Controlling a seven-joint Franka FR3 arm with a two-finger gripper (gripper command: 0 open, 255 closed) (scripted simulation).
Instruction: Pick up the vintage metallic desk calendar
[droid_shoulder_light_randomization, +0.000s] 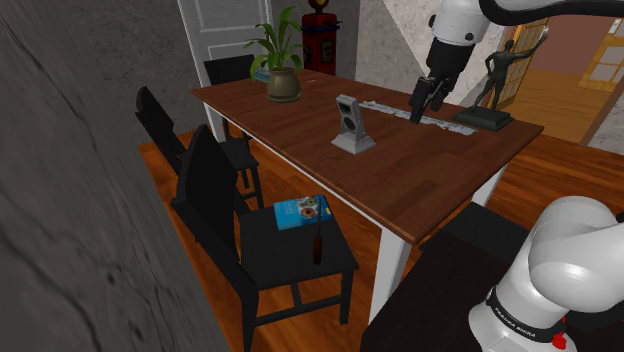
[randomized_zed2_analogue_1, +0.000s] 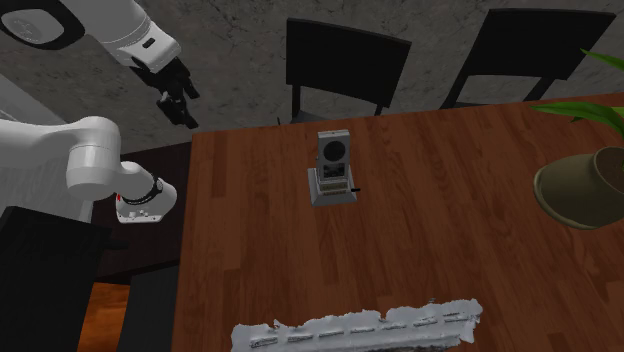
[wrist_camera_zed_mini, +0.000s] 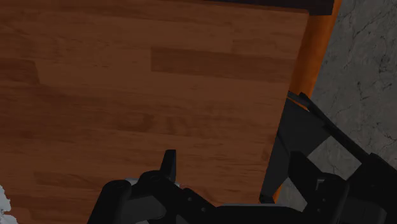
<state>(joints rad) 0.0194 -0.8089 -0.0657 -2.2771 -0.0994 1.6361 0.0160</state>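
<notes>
The desk calendar (droid_shoulder_light_randomization: 351, 124) looks dull grey metal; the table (droid_shoulder_light_randomization: 420, 170) is smooth, polished brown wood planks

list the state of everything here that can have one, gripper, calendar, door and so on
gripper: open, holding nothing, in the air apart from the calendar
desk calendar: upright on the table, not held
potted plant: upright on the table
statue: standing upright on the table
white door: shut
blue book: lying flat on a black chair seat
</notes>
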